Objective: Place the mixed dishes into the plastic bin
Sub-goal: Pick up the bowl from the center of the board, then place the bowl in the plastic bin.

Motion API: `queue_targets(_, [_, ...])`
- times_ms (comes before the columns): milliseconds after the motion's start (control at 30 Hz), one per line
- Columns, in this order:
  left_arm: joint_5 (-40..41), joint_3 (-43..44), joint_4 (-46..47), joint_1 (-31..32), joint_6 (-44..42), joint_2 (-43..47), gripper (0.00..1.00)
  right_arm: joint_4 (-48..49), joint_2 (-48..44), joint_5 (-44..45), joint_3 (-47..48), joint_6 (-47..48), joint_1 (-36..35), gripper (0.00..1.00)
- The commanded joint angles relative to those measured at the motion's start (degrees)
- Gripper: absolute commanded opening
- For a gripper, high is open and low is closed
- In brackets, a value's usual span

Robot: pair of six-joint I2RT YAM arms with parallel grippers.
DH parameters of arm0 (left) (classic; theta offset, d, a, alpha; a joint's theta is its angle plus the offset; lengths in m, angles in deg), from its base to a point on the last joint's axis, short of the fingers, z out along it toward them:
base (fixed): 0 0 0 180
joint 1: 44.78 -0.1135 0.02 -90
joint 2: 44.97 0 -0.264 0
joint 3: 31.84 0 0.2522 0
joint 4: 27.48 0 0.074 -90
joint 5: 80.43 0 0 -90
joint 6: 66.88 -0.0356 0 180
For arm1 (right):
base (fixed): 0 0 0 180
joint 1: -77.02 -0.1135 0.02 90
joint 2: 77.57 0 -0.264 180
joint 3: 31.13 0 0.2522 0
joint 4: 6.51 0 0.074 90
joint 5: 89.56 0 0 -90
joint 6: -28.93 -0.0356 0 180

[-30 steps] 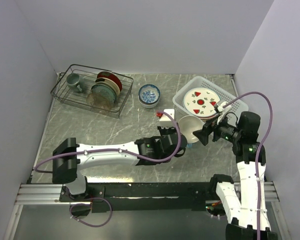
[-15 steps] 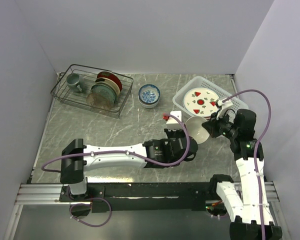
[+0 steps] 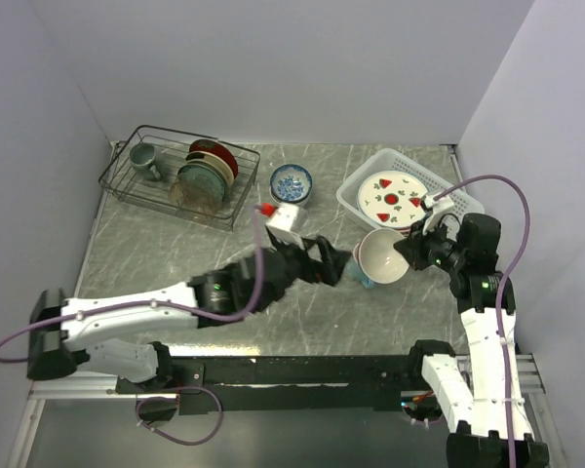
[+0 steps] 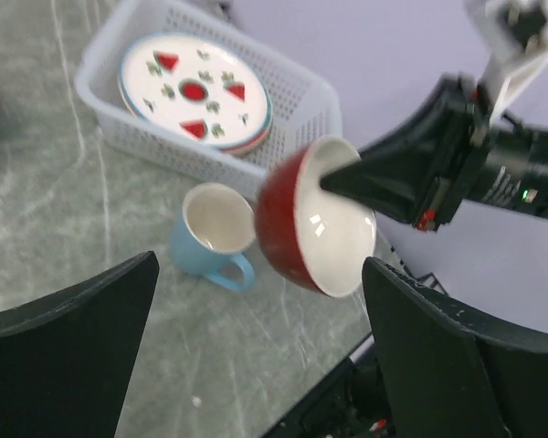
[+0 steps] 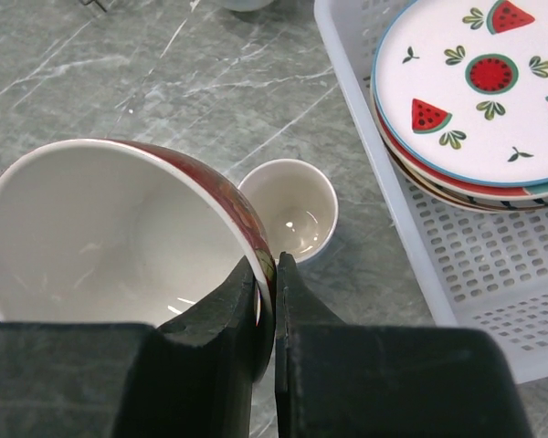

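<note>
**Bowl held over the counter:** A bowl (image 5: pixel 119 237), glossy dark red outside and smooth cream-white inside, hangs tilted above the counter (image 5: pixel 119 64). The two black fingers of the right end effector (image 5: pixel 267 297) are clenched on its rim, one inside and one outside. Just beside it and partly beneath it, a light blue mug (image 4: pixel 210 228) stands upright on the counter, pale inside, with its looped handle to one side. The left end effector (image 3: pixel 333 265) hovers near the bowl, its jaws spread wide with nothing between them.

Behind the mug, toward the far right corner, sits the bin (image 4: pixel 283 100). It is a white rectangular plastic basket with lattice sides and a flared rim. In it lies a round white plate (image 5: pixel 479 82), blue-edged and painted with red watermelon slices and small green leaves. The plate tops a short stack, and the edges of the plates below show under it.

Further left, a small blue-patterned bowl (image 3: pixel 291 183) rests on the counter between the bin and a black wire rack (image 3: pixel 122 185). The rack holds a grey-green mug (image 3: pixel 142 156) and several upright plates (image 3: pixel 207 175).

The counter is a matte grey-green slab with a stone look, veined in white. Plain pale walls (image 3: pixel 273 68) close it in on three sides.
</note>
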Motion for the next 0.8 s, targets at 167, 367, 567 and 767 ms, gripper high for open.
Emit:
queue_targets(167, [-23.67, -3.82, -7.88, -18.68, -13.94, 14.99, 0.99, 5.80, 2.59, -3.11, 5.17, -2.16, 5.94, 0.00])
queue_targets(367, [-23.87, -4.61, -16.68, -27.57, -23.95, 17.64, 0.99, 5.90, 6.81, -5.49, 7.72, -2.51, 11.57, 0.00])
queue_targets(567, [-18.40, -10.93, -15.01, -28.01, -28.80, 19.92, 0.99, 5.37, 9.45, -4.44, 10.27, -0.84, 17.90, 0.00])
queue_targets(767, [-17.70, -11.55, -15.19, -28.02, -28.98, 20.27, 0.99, 7.30, 11.39, -0.93, 11.15, -1.81, 20.36, 0.00])
